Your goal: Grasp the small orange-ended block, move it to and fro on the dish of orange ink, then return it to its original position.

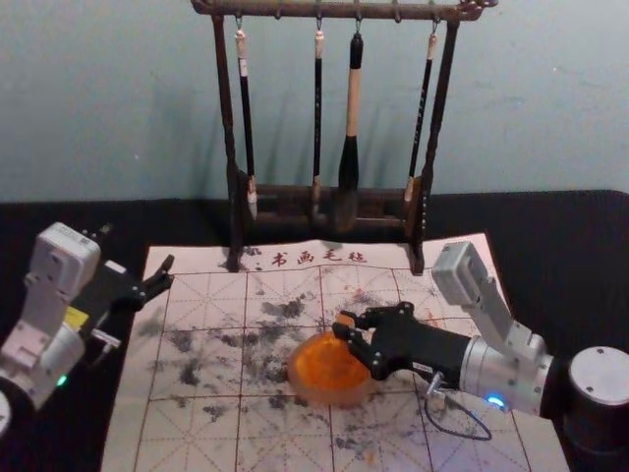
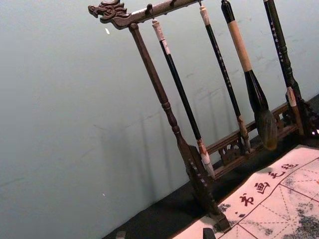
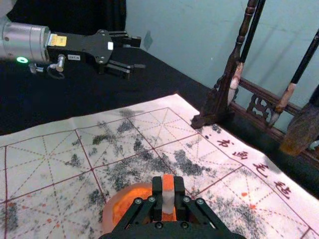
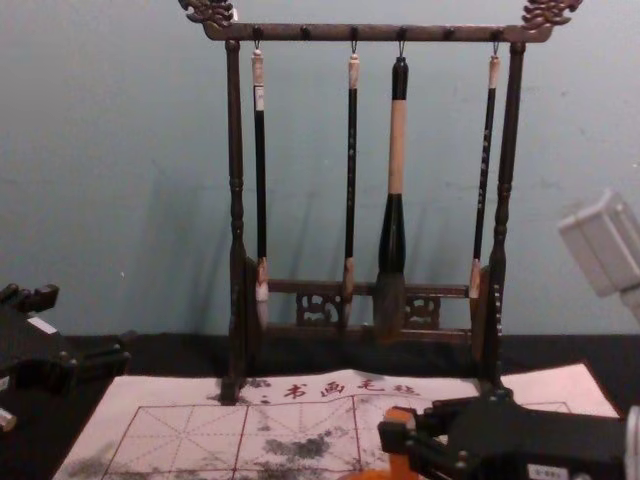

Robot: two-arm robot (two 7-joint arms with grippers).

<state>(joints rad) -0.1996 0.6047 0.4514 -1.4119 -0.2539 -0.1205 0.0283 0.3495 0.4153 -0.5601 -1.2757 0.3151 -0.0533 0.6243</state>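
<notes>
Grasped between the fingers of the right gripper, near the far rim of the orange ink dish: small block, straight-edged, orange in one part, whitish in the next. Parked at left, with fingers spread apart: left gripper.

Dish on mat — rack behind

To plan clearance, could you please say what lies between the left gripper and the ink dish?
In the head view, bare, smudged mat lies between the left gripper and the dish.
</notes>
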